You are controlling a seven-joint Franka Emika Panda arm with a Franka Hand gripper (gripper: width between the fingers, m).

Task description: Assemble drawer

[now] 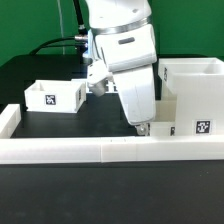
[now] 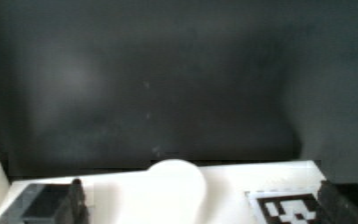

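Observation:
A small open-topped white tray with a tag stands at the exterior view's left. The tall boxy white housing stands at the right, with a tag low on its front. My gripper points down just left of the housing, by the border wall, at the left end of a second white part with a tag. In the wrist view my gripper is open, its dark fingers wide apart. The white tagged part lies between them; I cannot tell whether they touch it.
The long low white border wall runs along the front of the black table and turns back at the exterior view's left. Black cables hang behind the arm.

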